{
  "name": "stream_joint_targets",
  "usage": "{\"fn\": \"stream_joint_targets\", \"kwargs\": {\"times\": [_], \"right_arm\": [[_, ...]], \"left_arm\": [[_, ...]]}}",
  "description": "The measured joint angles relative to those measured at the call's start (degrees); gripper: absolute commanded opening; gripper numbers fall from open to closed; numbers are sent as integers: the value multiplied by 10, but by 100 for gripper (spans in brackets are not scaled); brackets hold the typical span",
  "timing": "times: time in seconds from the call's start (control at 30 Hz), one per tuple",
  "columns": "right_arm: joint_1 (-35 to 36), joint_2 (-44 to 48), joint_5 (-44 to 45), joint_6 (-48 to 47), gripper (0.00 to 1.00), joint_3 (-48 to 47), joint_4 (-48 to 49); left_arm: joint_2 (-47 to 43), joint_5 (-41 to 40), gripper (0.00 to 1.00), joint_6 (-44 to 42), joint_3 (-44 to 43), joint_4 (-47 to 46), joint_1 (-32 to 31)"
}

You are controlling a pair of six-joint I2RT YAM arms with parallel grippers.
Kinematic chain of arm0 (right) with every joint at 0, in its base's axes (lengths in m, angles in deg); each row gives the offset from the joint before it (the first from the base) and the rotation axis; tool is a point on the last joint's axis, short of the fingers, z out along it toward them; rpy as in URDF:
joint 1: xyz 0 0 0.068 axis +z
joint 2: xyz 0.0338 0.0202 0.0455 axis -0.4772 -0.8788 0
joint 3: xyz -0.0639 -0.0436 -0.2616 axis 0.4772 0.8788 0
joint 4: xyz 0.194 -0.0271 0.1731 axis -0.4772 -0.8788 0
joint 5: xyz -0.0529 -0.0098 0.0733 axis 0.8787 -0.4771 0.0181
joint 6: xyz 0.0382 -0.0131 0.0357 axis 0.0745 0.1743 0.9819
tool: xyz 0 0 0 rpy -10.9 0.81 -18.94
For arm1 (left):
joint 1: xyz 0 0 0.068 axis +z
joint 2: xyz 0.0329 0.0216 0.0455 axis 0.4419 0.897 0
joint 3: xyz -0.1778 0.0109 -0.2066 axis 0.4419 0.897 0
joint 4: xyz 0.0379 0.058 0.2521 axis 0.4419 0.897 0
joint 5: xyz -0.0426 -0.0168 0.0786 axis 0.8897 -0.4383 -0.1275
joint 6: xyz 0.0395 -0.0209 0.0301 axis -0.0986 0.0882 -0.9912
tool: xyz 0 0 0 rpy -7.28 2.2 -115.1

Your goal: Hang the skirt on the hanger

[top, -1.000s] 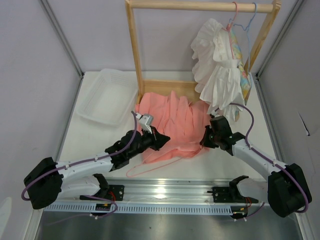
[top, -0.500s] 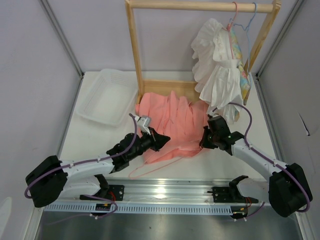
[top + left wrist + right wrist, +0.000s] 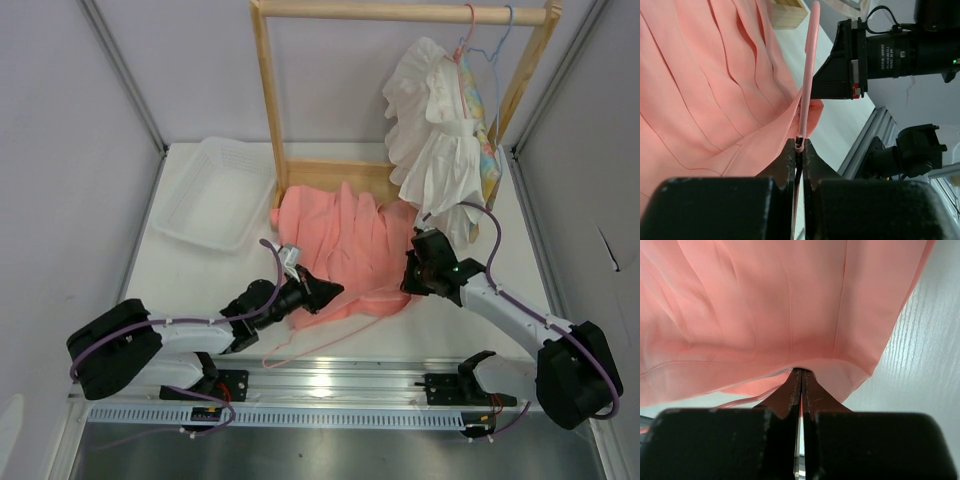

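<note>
Left wrist: left tool (image 3: 799, 146) pinches the thin hanger (image 3: 808, 75) — right tool (image 3: 801, 374) clamps the skirt (image 3: 765, 305) hem; limp cloth, I'd hold edges.

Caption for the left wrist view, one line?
Close-up: left gripper shut on the thin pink hanger, pleated salmon skirt beside it.

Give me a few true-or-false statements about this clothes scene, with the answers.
1. The left gripper is shut on the thin hanger. True.
2. A white ruffled garment hangs on the wooden rack. True.
3. The skirt hangs on the rack too. False: the skirt lies on the table, its edge pinched by the right gripper.
4. The hanger in the left gripper is blue. False: the hanger is pink.
</note>
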Motion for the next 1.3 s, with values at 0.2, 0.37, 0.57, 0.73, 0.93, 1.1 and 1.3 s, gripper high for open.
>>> {"fn": "stream_joint_targets", "kwargs": {"times": [0.2, 0.37, 0.57, 0.73, 0.93, 1.1, 1.3], "right_arm": [[6, 0, 6, 0, 0, -2, -8], [10, 1, 15, 0, 0, -2, -15], [12, 15, 21, 0, 0, -4, -30], [13, 20, 22, 0, 0, -8, -34], [13, 22, 25, 0, 0, -8, -44], [14, 23, 24, 0, 0, -8, -46], [20, 23, 26, 0, 0, -8, -48]], "left_arm": [[16, 11, 0, 2, 20, -68, -1], [49, 10, 0, 7, 22, -117, -1], [65, -13, 0, 15, 32, -150, -3], [70, -24, 0, 15, 35, -170, -3], [82, -31, 0, 19, 35, -177, -3], [82, -40, 0, 19, 35, -179, -4], [81, -49, 0, 19, 36, -179, -5]]}}
